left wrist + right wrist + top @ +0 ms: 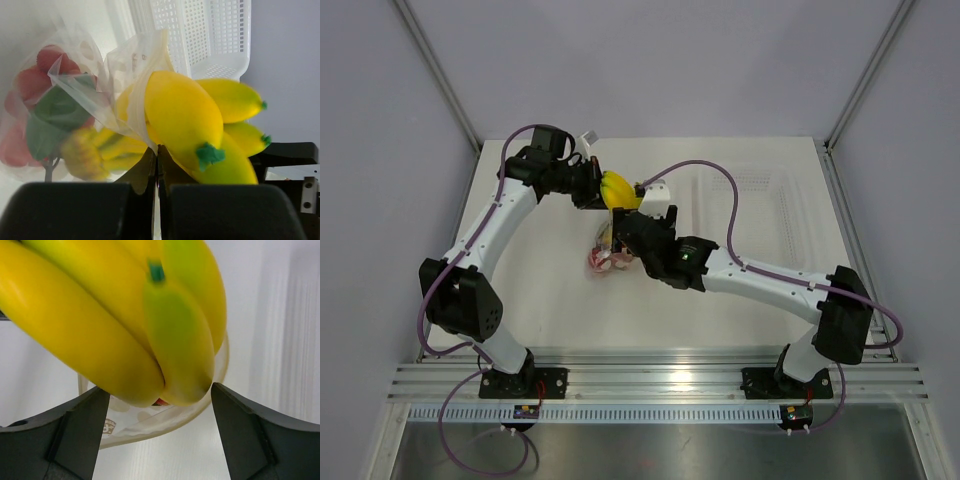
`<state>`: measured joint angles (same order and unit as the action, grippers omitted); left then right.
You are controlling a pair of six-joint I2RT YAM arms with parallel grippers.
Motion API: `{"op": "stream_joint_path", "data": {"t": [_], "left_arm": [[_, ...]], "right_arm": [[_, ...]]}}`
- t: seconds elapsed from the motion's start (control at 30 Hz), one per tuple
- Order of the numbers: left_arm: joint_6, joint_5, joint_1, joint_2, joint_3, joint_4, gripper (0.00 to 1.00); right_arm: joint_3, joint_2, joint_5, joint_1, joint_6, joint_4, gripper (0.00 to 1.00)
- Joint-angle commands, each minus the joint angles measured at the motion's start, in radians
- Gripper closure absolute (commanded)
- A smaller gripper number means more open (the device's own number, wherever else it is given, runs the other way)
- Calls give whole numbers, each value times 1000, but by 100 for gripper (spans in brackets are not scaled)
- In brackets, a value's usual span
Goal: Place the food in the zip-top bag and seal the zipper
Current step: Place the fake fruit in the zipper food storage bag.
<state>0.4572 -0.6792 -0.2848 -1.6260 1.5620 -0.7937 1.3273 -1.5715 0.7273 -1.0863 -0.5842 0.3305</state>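
White tabletop [720, 310] and pale grey walls fill the top view, with both arms meeting toward the upper middle of the frame.

The left pincer [156, 150] has its jaws pressed together, clamped on a fold of the zip-top bag [115, 60] at the bottom centre of its own view. From that pinch the dotted clear plastic spreads up and to the left. The red strawberries [30, 85] and their green leaves sit inside it, blurred by the film. The yellow toy bananas [185, 115] lie against the bag's rim on the right, with their green tips pointing right and down.

The right pincer [159, 388] stands with its jaws wide apart. The bananas hang between the two dark fingers [80, 435], close to both. No clear gap shows at either side. Just below, the bag's rim curves as an open mouth.

In the top view the bag hangs beneath the two pincers at centre, and the red fruit shows at its lower end.

A white perforated basket [210, 35] is cut off at the upper edge of the left wrist view. A yellow smear behind the plastic is hard to make out, and the zipper cannot be picked out along the rim.
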Motion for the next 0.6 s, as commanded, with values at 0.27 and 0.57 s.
{"op": "stream_joint_path", "data": {"t": [0.27, 0.57], "left_arm": [[-8, -28, -1, 31, -5, 47, 100], [-5, -33, -1, 28, -10, 54, 100]], "right_arm": [[79, -30, -5, -11, 24, -24, 4], [69, 151, 18, 20, 52, 13, 4]]}}
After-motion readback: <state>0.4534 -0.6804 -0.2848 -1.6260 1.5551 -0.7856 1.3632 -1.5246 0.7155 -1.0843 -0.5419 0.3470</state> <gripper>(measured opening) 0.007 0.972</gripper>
